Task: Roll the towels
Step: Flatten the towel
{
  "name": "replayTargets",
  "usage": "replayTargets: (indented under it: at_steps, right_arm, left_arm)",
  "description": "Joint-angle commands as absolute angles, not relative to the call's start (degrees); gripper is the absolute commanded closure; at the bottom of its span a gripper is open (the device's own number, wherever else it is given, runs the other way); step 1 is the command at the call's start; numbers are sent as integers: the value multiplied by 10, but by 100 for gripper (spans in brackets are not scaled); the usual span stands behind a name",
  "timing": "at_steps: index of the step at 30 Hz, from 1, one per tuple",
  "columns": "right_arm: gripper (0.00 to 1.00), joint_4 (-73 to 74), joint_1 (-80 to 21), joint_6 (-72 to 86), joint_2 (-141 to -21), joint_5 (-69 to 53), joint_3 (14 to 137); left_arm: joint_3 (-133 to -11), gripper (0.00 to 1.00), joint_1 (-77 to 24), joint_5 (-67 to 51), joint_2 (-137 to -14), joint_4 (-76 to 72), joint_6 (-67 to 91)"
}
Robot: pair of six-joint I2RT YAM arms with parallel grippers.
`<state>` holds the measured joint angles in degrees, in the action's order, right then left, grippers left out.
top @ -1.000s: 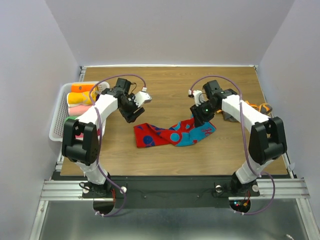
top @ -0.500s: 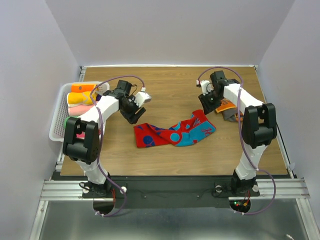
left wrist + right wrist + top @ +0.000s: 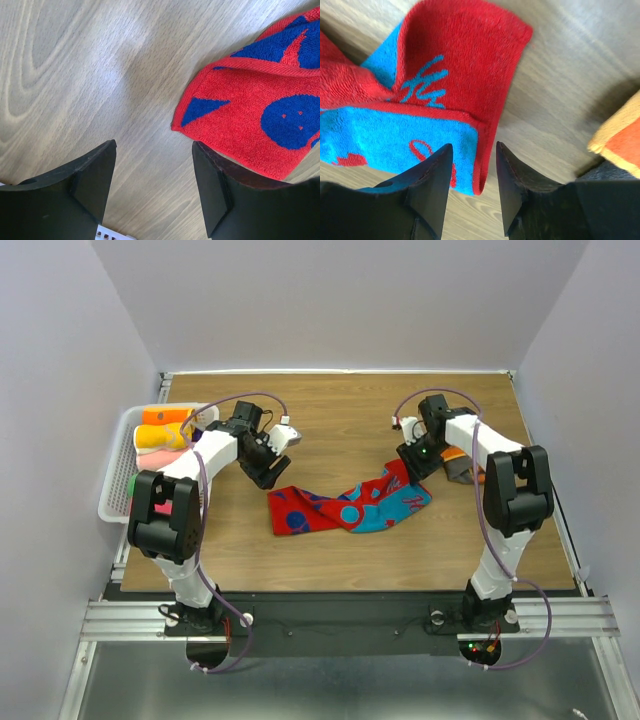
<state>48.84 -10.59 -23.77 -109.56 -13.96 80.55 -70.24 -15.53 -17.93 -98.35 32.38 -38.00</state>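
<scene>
A red and blue patterned towel (image 3: 345, 505) lies crumpled and partly folded in the middle of the wooden table. My left gripper (image 3: 262, 472) is open just above the table at the towel's left corner (image 3: 250, 115). In the left wrist view (image 3: 154, 150) bare wood lies between its fingers, and the right finger overlaps the towel's edge. My right gripper (image 3: 413, 462) is open at the towel's right end. In the right wrist view (image 3: 474, 147) its fingers straddle the folded red edge of the towel (image 3: 450, 90) without closing on it.
A white basket (image 3: 112, 490) at the left edge holds rolled towels in orange, pink and green (image 3: 160, 430). An orange and grey towel (image 3: 460, 455) lies at the right, just beyond my right gripper, and shows in the right wrist view (image 3: 620, 140).
My right gripper swung away towards the orange towel at the back right, then came back down to the red towel's right end. My left gripper has barely moved.
</scene>
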Motion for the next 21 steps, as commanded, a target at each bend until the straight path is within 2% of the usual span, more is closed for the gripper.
replayTargets:
  at_steps: [1, 12, 17, 19, 20, 21]
  right_arm:
    - [55, 483, -110, -237, -1103, -146, 837]
    - [62, 483, -109, -229, -1123, -168, 837]
    - [77, 483, -110, -227, -1135, -172, 845]
    - [90, 483, -109, -228, -1135, -171, 847]
    - [99, 483, -109, -229, -1133, -171, 846]
    - [99, 483, -110, -230, -1128, -171, 846]
  left_arm:
    - [-727, 26, -151, -192, -976, 330, -374]
    - [-722, 26, -148, -182, -980, 322, -376]
    - [-722, 27, -145, -182, -981, 323, -376]
    - [-719, 27, -142, -183, -983, 323, -376]
    - [-720, 27, -140, -185, -984, 326, -377]
    - [-721, 27, -136, -190, -986, 333, -378]
